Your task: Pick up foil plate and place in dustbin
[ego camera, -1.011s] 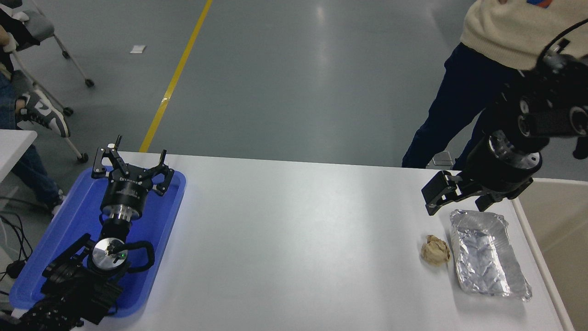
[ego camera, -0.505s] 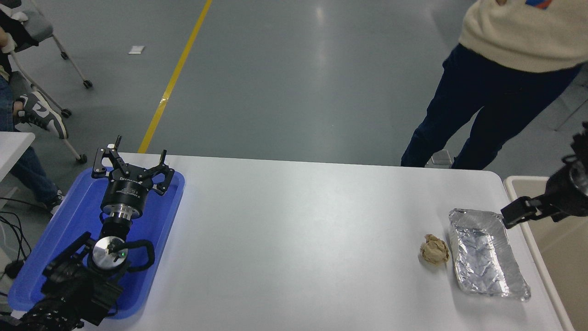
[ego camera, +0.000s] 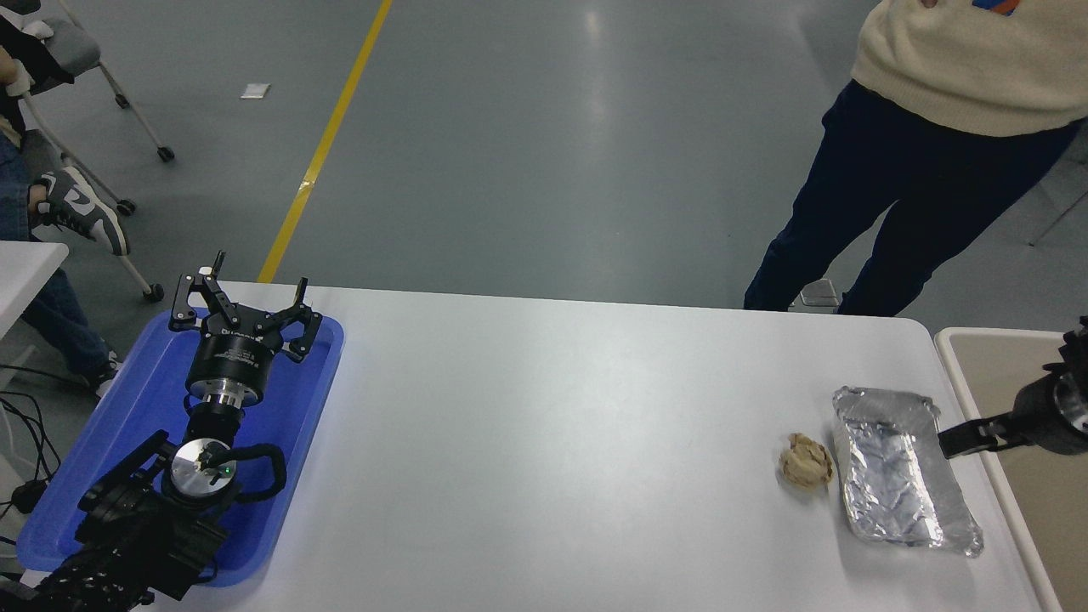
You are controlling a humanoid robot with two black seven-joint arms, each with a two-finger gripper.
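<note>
The foil plate (ego camera: 901,467) lies on the white table (ego camera: 552,425) near its right edge, silver and crinkled, long side pointing away from me. The dustbin (ego camera: 950,357) stands just off the table's right end, and only its off-white rim and beige inside show. My right gripper (ego camera: 969,439) comes in from the right edge, over the bin's rim, with its tip right beside the plate's right rim. I cannot tell whether it touches the plate. My left gripper (ego camera: 242,297) is parked open over the blue tray (ego camera: 314,399) at the lower left.
A crumpled tan paper ball (ego camera: 806,461) lies just left of the plate. A person (ego camera: 926,127) in a cream sweater and dark trousers stands beyond the table's far right corner. A wheeled chair (ego camera: 102,76) and a seated person's shoe show at the far left.
My right arm has swung away from above the plate's far end to the right and down. It now reaches in low from the right edge beside the plate. The plate has not moved.
</note>
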